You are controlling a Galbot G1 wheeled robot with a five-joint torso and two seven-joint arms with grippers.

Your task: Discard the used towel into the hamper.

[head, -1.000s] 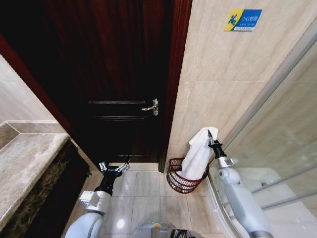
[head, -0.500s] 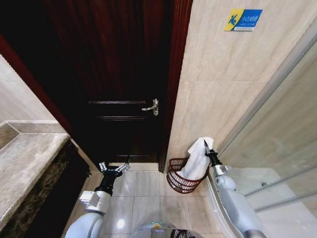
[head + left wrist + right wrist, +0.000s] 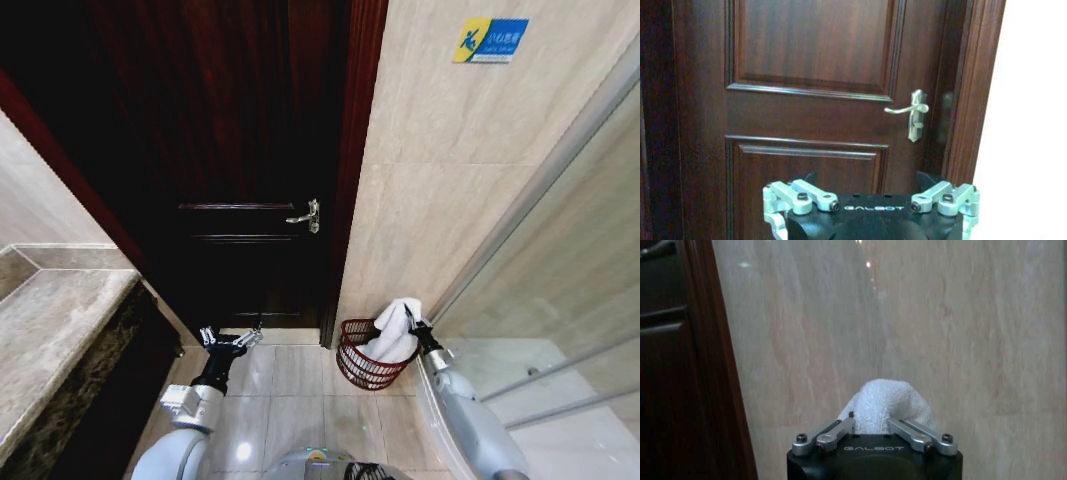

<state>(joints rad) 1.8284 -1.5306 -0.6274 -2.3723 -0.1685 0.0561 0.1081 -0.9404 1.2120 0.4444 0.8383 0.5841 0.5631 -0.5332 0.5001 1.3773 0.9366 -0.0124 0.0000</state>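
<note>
The right gripper [image 3: 409,318] is clenched on a white towel [image 3: 392,335], whose lower folds sit below its jaws inside the hamper [image 3: 356,365]. The left gripper [image 3: 232,340], jaws spread and holding nothing, faces a dark wooden door [image 3: 230,180].

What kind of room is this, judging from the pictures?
Most likely a bathroom, perhaps in a hotel. A glass shower screen stands beside tiled walls, a stone counter sits on the left, and the right tool holds a white towel over a wire hamper by the wooden door.
</note>
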